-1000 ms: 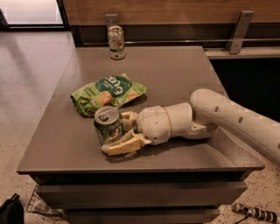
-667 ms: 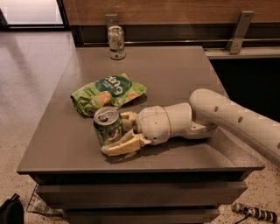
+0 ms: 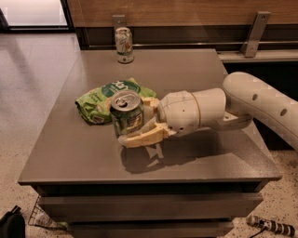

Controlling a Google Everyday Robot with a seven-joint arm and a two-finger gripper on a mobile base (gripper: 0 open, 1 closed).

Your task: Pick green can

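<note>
The claw (image 3: 134, 120), reaching in from three o'clock, is clamping narrowly around the green can (image 3: 126, 114) over the near half of the bench (image 3: 195, 69). The can is seemingly hanging just above the surface, casting a shadow beneath; a second ago it was sitting lower, on the bench. Just behind it, at ten o'clock, a light-green snack bag (image 3: 95, 100) is lying flat. Farther off, at twelve o'clock, a paler can (image 3: 124, 44) is standing by the back edge, before a wood-panelled wall (image 3: 186, 11).

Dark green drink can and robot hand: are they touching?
Touching. Camera view: the hand, over the grey table, has its cream fingers clamped on both sides of the dark green drink can.
</note>
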